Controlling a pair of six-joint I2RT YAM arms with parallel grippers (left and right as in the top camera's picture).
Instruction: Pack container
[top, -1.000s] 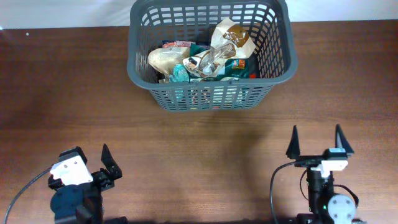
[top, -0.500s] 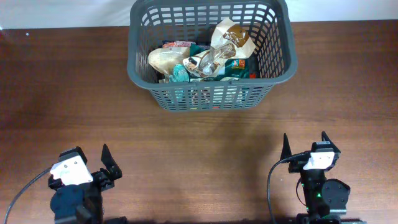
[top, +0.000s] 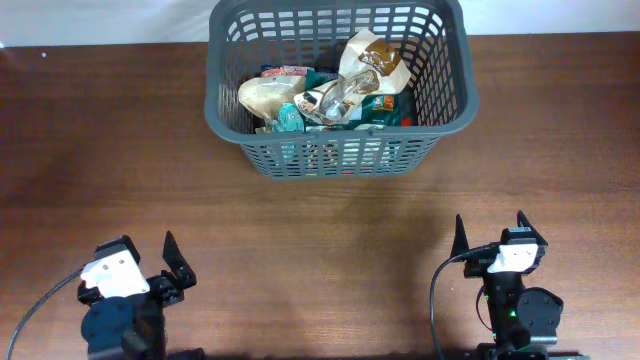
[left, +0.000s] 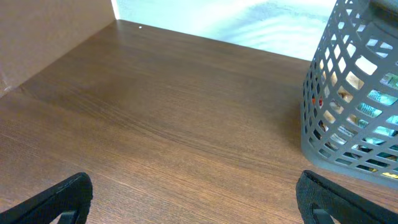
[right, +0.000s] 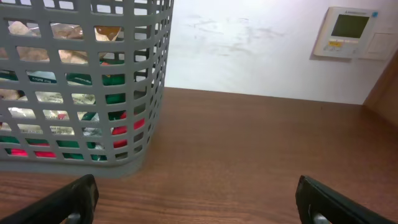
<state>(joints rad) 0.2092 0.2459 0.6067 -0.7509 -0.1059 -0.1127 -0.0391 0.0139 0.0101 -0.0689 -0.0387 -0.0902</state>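
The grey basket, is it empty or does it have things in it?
Partly filled: snack packets lie heaped inside the upright basket, also visible through its slotted sides.

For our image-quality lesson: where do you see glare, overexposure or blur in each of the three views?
Overhead: even light, sharp, with glare on the shiny packet in the container. Left wrist: the white backdrop is washed out, and the left gripper's fingers are soft. Right wrist: lattice crisp, right gripper's fingers blurred.
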